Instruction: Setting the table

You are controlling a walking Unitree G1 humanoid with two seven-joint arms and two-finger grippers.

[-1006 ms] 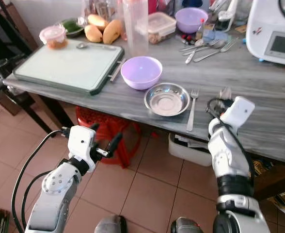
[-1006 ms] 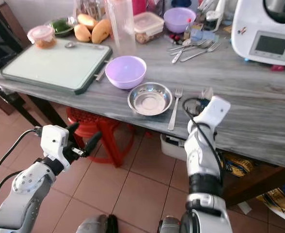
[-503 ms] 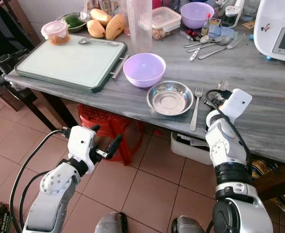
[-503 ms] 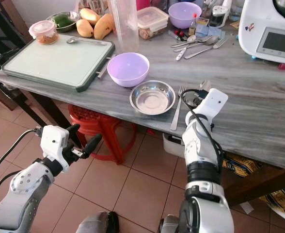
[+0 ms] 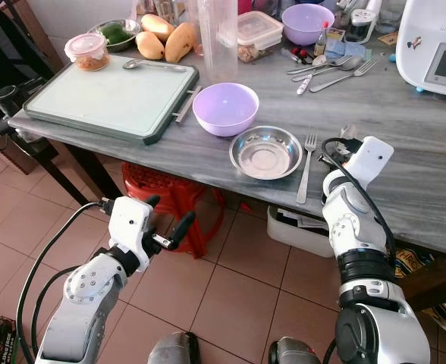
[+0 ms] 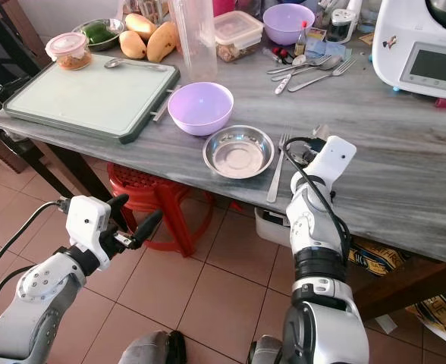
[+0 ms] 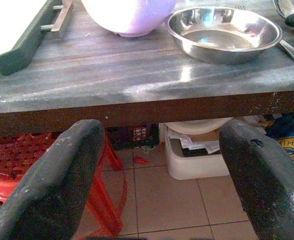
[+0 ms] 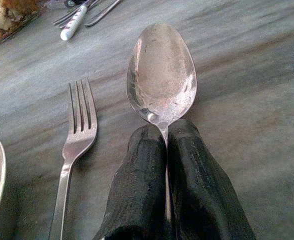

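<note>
Steel spoon [image 8: 161, 75], bowl pointing away, pinched by right fingers [image 8: 137, 175] beside parallel fork [image 8: 76, 135]; left fingers [image 7: 52, 185] spread

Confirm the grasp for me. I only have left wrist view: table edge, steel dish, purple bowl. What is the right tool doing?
Observer: The right tool is shut on a spoon, gripping its handle just below the bowl of the spoon.
Operator: Where is that spoon relative to my steel dish?
Observer: A fork lies beside the steel dish, on the robot's right of it, and the spoon is just past the fork, on the far side from the dish.
Operator: And my own arm?
Observer: The left tool is open, in front of the table edge, over the tiled floor.
</note>
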